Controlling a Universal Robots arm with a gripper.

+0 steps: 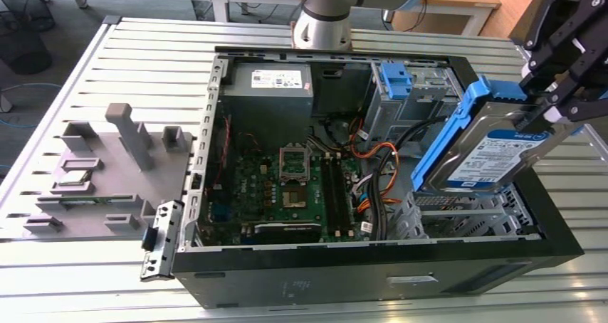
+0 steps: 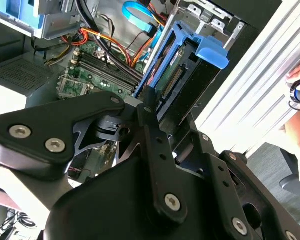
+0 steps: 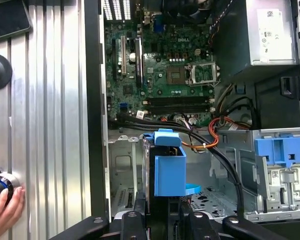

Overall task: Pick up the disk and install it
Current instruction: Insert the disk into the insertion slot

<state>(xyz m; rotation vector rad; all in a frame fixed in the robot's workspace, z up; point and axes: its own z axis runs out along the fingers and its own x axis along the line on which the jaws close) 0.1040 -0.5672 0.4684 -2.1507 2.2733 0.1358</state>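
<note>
The gripper (image 1: 549, 113) pinches the disk (image 1: 486, 151) at its upper end, fingers closed against it. It holds the disk tilted in the air at the exterior view's right of the open case (image 1: 380, 259), with the lower end near the drive cage (image 1: 465, 213). In the first wrist view, the motherboard (image 3: 165, 75) lies beyond the disk, and a person's hand (image 3: 5, 210) shows over the table (image 1: 142, 60) outside the case.

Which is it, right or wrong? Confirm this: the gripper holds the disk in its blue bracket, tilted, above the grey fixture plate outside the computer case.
Wrong in one respect. The gripper holds the disk in its blue bracket, tilted, but above the drive cage inside the open computer case, not above the grey fixture plate. The exterior view shows it.
</note>
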